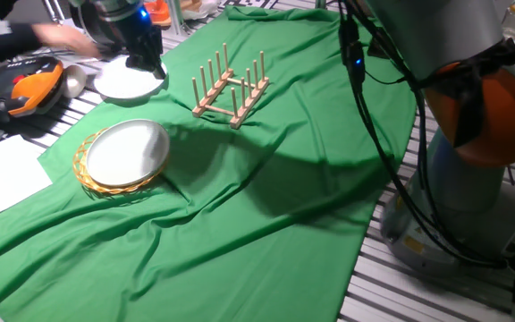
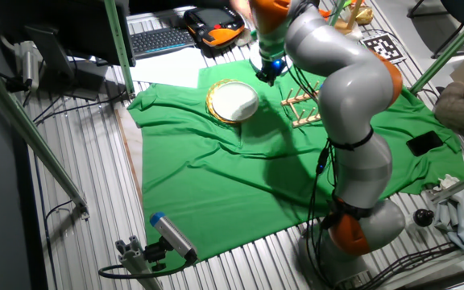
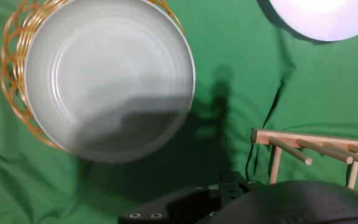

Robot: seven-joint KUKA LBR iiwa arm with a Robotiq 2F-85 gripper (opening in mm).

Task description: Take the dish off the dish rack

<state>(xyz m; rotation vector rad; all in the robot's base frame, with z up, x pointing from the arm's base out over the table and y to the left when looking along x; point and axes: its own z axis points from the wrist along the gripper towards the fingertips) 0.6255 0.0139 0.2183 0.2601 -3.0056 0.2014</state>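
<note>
The wooden dish rack (image 1: 231, 89) (image 2: 304, 109) stands on the green cloth with nothing between its pegs; it also shows in the hand view (image 3: 316, 149) and beside the arm. A white dish (image 1: 125, 84) lies flat at the cloth's back left corner and appears at the top right of the hand view (image 3: 328, 12). My gripper (image 1: 147, 64) hangs well above the cloth, off to one side of that dish. Its dark fingers merge together, and the jaws are shut on nothing. A second white plate (image 1: 128, 150) rests in a round wicker basket (image 3: 14, 93).
A person's hand (image 1: 61, 36) reaches in at the back left, near an orange and black control pendant (image 1: 29, 85) and a small cup (image 1: 75, 80). White paper (image 1: 7, 174) lies left of the cloth. My arm's base (image 1: 472, 170) stands at the right.
</note>
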